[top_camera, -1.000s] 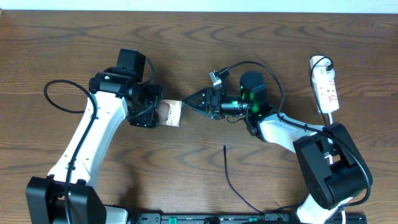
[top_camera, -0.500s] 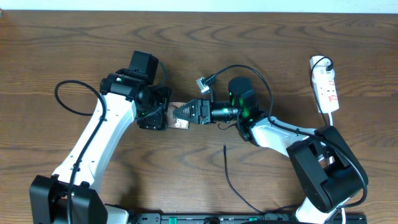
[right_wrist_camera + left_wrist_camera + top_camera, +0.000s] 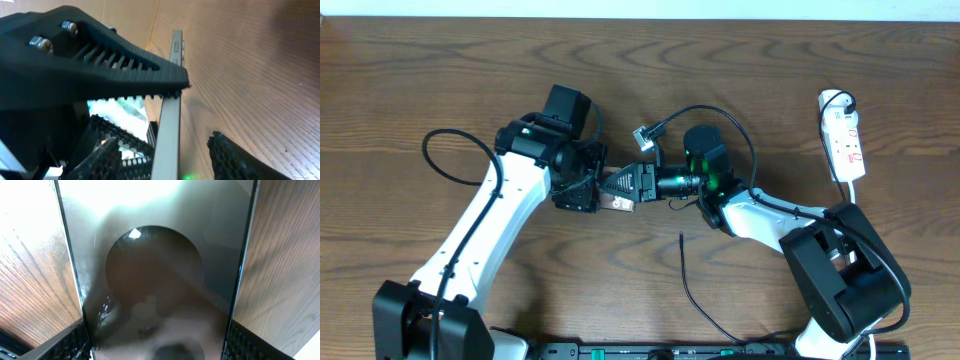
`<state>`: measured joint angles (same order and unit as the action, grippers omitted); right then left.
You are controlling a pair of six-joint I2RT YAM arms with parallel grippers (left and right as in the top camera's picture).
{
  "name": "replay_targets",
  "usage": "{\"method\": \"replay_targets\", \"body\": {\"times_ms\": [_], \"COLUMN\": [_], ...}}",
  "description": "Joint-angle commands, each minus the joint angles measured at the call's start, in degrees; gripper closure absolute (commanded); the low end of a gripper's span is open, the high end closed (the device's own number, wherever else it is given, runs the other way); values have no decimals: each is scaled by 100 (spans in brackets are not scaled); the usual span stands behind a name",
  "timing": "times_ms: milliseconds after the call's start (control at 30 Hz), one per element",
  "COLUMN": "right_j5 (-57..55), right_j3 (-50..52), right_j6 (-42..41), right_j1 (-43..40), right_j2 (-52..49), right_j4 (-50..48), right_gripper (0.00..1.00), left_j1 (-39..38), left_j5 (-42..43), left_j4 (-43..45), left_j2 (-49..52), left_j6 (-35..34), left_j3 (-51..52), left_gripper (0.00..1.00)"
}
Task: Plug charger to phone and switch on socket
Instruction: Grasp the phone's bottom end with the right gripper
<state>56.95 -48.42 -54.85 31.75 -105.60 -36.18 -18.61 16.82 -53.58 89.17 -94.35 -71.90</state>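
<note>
Overhead: the two arms are seen meeting nose to nose in the middle of the wooden table point(image 3: 420, 80). The phone point(image 3: 617, 203) is held at the left gripper point(image 3: 595, 198), with only a small pale bit of it showing between the two tools. The right gripper point(image 3: 612, 186) is pushed right up against that same spot from the right side of the frame. The socket point(image 3: 845, 135) is parked well apart at the upper right, black cord looped at its top. The charger point(image 3: 688, 275) is left lying loose in the lower middle, its tip pointing up the frame and nothing touching it.

Left wrist: pretty much the whole frame is filled by the phone's point(image 3: 160, 255) glossy dark face, with a round reflection in it. The left gripper point(image 3: 157, 347) is closed on it, a ribbed finger point(image 3: 70, 342) pressed to each long edge in the bottom corners.

Right wrist: the phone point(image 3: 169, 130) is seen edge-on, side buttons visible near the top. The right gripper point(image 3: 199, 112) is spread around that edge. The upper toothed finger point(image 3: 100, 65) touching it is the left gripper's; the right gripper's own two stand either side without touching, so no grip from this side.
</note>
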Motion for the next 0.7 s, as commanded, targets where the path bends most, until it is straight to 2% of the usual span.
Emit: {"method": "replay_targets", "body": {"times_ms": [0, 300, 667], "right_j5": [-4, -4, -9], "right_j3": [-92, -92, -92], "right_j6": [70, 70, 70], "right_j1": [31, 31, 31], "right_j2": [-17, -17, -17], "right_j4": [-4, -4, -7], "right_gripper": [48, 62, 66], "left_j1": [-50, -50, -50], "left_j5": [48, 48, 48], "left_j4": [-7, -7, -9], "left_j2": [33, 33, 33], "left_j6": [-72, -70, -70], "left_j3": [-42, -42, -44], "left_gripper": [93, 93, 93]}}
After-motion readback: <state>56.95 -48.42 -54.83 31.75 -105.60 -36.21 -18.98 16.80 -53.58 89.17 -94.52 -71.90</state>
